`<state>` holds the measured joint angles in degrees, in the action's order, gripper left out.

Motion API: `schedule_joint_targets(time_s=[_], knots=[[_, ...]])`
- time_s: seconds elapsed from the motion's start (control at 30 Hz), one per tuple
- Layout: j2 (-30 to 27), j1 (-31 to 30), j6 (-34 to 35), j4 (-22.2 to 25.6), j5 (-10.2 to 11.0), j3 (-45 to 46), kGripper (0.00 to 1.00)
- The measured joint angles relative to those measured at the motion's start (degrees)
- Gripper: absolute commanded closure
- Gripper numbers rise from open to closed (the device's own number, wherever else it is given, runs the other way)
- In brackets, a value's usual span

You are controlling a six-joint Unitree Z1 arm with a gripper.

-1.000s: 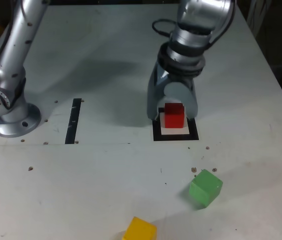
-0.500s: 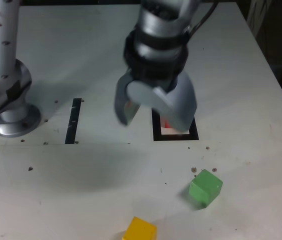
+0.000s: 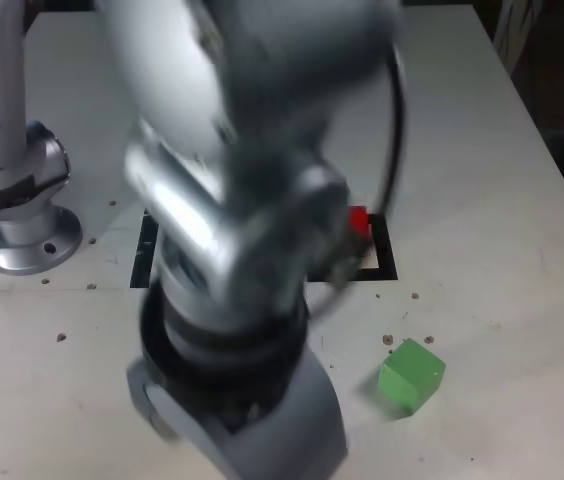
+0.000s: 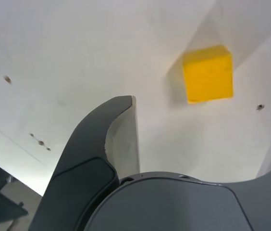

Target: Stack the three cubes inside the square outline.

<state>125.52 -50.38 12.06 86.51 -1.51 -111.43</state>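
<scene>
my gripper (image 4: pixel 207 139) is wide open and empty. the wrist view shows one jaw plainly and the edge of the other, with bare table (image 4: pixel 78 48) between them and nothing pinched.

yellow cube (image 4: pixel 208 74) sits flat on the table ahead of the jaws, well clear of both, not touched. it lines up roughly with the gap, so i judge it's my next pick. jaws wide makes sense for that: room to straddle it before closing.

exterior view: my arm (image 3: pixel 242 230) is blurred and fills the middle of the picture, hiding the yellow cube completely. red cube (image 3: pixel 358 220) peeks out behind the arm, inside the square outline (image 3: pixel 386 268), as far as i can see. only a corner of each shows, so i can't confirm it's centred. it reads as the base of the stack.

green cube (image 3: pixel 411 375) is loose on the table, toward the exterior view's right, nearer the camera than the outline, apart from everything.

judgement: one of three placed, two to go. risks i see: closing off-centre on yellow and twisting it, and clipping green on the way back to the outline.
</scene>
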Motion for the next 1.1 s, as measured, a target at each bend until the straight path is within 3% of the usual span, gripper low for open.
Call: schedule_joint_targets(time_s=[0.17,0.5,0.83,1.1], knots=[[4.9,-1.8,1.6,-0.8,-1.2,-1.0,0.01],[5.6,-0.6,3.6,-0.8,0.4,0.1,0.07],[7.7,0.3,7.7,-4.1,-1.1,0.2,0.37],[7.9,0.6,8.5,-6.0,-0.9,1.2,0.48]])
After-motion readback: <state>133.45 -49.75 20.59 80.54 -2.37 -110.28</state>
